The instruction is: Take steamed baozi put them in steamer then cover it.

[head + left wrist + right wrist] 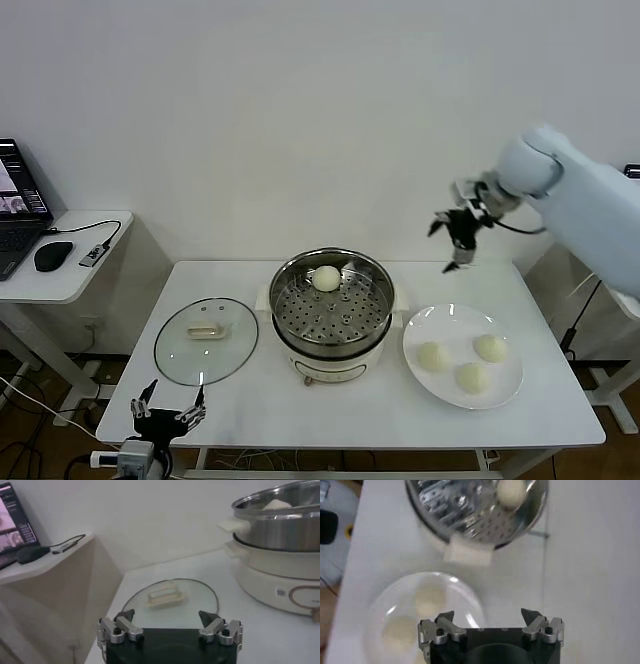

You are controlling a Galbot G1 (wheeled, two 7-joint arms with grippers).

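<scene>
The shiny steamer (330, 312) stands mid-table on its cream base, with one baozi (326, 278) on the perforated tray at the back. It also shows in the right wrist view (470, 510) with the baozi (511, 491) inside. Three baozi (433, 356) (490, 347) (471, 377) lie on the white plate (420, 330) to the right. The glass cover (206, 340) lies flat on the table left of the steamer and shows in the left wrist view (167, 597). My right gripper (458, 235) is open and empty, high above the table's back right. My left gripper (168, 412) is open and empty, low at the front-left edge.
A side desk (60, 265) at the left holds a laptop (18, 205), a mouse (52, 255) and a cable. A white wall stands behind the table.
</scene>
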